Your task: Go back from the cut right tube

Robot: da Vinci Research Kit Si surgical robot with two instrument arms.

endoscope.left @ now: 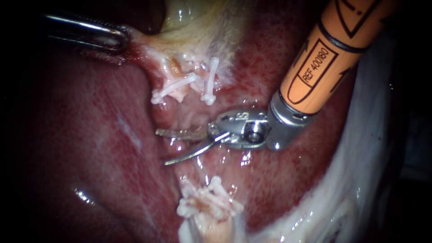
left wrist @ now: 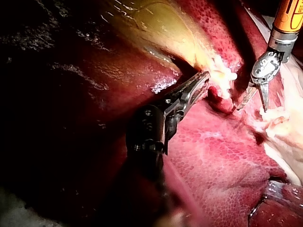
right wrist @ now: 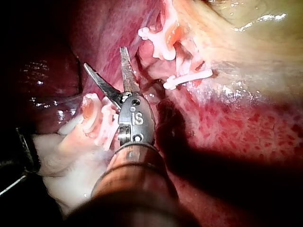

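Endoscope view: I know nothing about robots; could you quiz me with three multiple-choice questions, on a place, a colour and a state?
1. Where are the slim metal blades of the right instrument?
A. Between the two upper white plastic clips and the lower clump of white clips.
B. On the yellow gallbladder.
C. Outside the view.
2. What colour is its thick shaft?
A. Blue.
B. Green.
C. Orange.
3. How do its jaws stand?
A. Shut on a clip.
B. Open, gripping nothing.
C. Shut together.
Answers: 1 A, they lie between the clip groups; 2 C, the shaft is orange; 3 B, a gap shows between the blades.
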